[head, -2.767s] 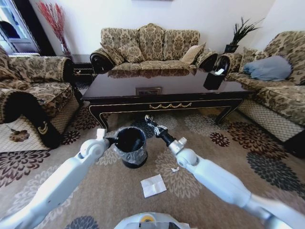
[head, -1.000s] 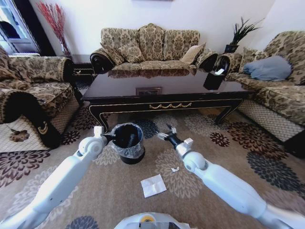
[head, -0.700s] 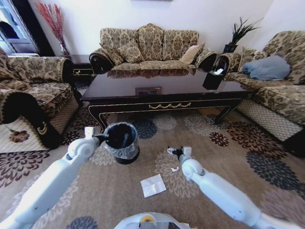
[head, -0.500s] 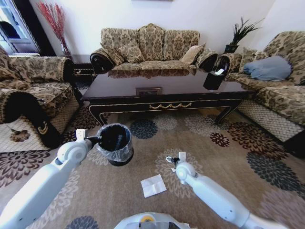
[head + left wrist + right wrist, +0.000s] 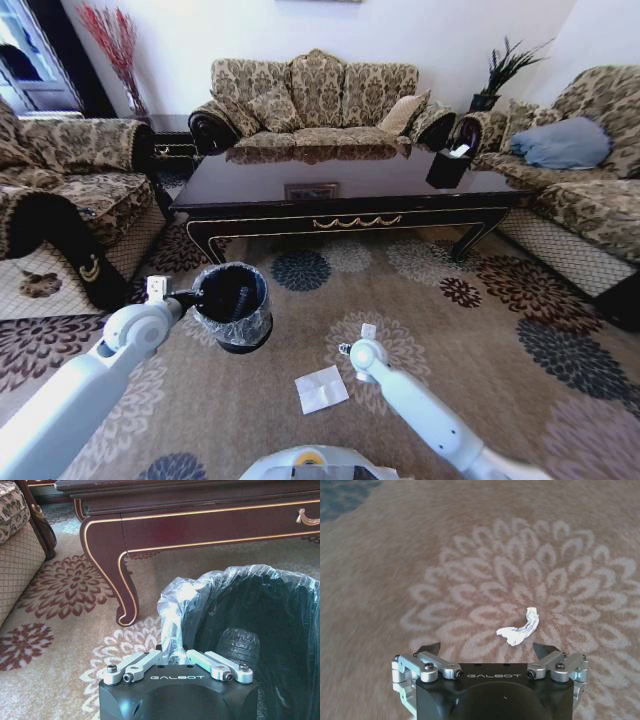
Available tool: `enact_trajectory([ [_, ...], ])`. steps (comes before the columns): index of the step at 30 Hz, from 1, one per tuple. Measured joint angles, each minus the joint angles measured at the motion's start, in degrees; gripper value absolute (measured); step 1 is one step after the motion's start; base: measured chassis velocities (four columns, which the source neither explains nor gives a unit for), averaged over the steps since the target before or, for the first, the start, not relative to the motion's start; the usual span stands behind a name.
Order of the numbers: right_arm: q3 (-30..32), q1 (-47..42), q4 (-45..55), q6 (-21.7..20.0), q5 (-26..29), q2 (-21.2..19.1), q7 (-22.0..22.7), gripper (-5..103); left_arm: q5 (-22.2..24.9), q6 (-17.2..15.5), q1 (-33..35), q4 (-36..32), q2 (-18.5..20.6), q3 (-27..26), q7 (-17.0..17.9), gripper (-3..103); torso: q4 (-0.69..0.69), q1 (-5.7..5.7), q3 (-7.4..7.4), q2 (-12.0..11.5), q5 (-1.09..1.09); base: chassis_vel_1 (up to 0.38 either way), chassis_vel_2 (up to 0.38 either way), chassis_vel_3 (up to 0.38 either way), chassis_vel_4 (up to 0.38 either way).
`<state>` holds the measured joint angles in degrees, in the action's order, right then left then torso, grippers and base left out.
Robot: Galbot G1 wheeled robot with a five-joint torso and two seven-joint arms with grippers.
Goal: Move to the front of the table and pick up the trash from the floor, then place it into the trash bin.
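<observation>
My left gripper (image 5: 196, 297) is shut on the rim of the black trash bin (image 5: 233, 306), pinching its crinkly liner (image 5: 200, 587); one ribbed piece of trash is inside the bin. My right gripper (image 5: 486, 649) hangs open, low over the carpet, with a small white crumpled scrap of trash (image 5: 520, 628) just ahead between its fingertips. In the head view that gripper (image 5: 345, 349) is right of the bin. A flat white square paper sheet (image 5: 321, 389) lies on the carpet nearer to me. The dark wood table (image 5: 350, 222) stands beyond both arms.
Patterned sofas surround the table: one behind it (image 5: 315, 95), one on the left (image 5: 60, 190), one on the right (image 5: 575, 170). A curved table leg (image 5: 117, 580) stands close behind the bin. A small dark tissue box (image 5: 447, 165) sits on the tabletop.
My left arm has carried the bin to the left and toward me. My right arm has drawn back from over the bin and come down over the scrap on the carpet.
</observation>
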<state>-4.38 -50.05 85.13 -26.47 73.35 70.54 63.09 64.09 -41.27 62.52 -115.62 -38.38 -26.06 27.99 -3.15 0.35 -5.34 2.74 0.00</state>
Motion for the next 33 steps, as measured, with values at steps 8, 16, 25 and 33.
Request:
enact_trajectory([
  [8,5.08,0.5,-8.68,4.09,-8.71,3.43,-4.77,100,0.61,0.01,1.95,-1.11,0.31,-1.94,0.19,4,-0.02,0.0,0.0,0.0,-0.01,0.0,0.0,0.0,0.0],
  [16,9.67,2.08,-15.61,5.9,-10.36,5.26,-8.72,100,0.69,-0.03,6.13,-2.66,0.82,-5.44,0.34,4,0.0,0.0,0.0,0.0,-0.01,0.0,0.0,0.0,0.0],
  [25,11.8,2.27,-20.95,7.28,-13.42,6.52,-11.76,100,0.62,-0.09,7.5,-3.2,0.91,-6.25,0.38,4,-0.01,0.0,0.0,0.0,0.0,0.0,0.0,0.0,0.0],
  [33,11.59,2.66,-24.61,9.06,-15.91,6.62,-15.01,77,0.4,-0.14,8.48,-3.44,0.76,-6.7,0.43,4,-0.01,0.0,0.0,0.0,0.0,0.0,0.0,0.0,0.0],
])
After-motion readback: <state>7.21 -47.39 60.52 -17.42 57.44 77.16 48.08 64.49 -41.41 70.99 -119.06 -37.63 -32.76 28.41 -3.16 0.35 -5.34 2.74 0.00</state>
